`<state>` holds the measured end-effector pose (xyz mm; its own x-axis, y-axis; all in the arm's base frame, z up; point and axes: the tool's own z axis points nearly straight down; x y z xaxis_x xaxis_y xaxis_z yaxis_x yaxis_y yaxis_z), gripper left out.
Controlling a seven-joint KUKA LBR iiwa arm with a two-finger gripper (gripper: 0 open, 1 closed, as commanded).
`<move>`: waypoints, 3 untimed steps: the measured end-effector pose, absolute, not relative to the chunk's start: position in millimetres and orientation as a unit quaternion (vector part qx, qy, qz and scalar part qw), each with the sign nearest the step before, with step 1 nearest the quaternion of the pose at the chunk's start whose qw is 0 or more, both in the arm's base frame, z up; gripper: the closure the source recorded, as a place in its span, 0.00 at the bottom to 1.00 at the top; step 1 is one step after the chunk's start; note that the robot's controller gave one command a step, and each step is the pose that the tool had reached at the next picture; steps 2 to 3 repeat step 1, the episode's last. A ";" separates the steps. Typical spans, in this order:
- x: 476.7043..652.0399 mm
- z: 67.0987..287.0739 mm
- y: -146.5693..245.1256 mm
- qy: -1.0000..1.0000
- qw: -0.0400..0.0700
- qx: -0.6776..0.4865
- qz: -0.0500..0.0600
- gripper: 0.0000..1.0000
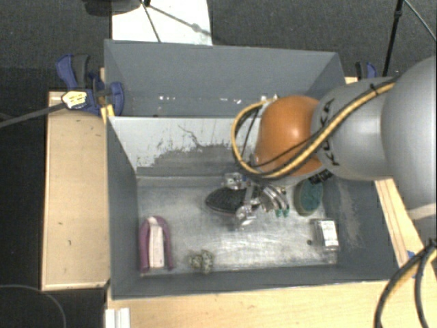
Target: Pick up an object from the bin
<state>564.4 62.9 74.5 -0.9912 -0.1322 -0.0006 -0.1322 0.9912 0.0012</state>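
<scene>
My gripper [251,207] hangs low over the middle of the bin floor, under the arm's orange cover. A black, flat, oval thing [220,199] lies right against its left side; whether the gripper touches or holds it is hidden. A teal round thing [309,197] sits just to the right of the gripper, partly under the arm.
A purple and white bottle [153,243] lies at the front left. A small grey-green crumpled lump [201,260] rests near the front wall. A small clear box with a white label [326,234] lies at the front right. The arm covers the bin's back right.
</scene>
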 end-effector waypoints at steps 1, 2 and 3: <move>550.4 229.3 48.2 0.978 0.004 -0.210 -0.001 1.00; 550.4 229.3 48.2 0.978 0.004 -0.210 -0.001 1.00; 550.4 229.3 48.2 0.978 0.004 -0.210 -0.001 1.00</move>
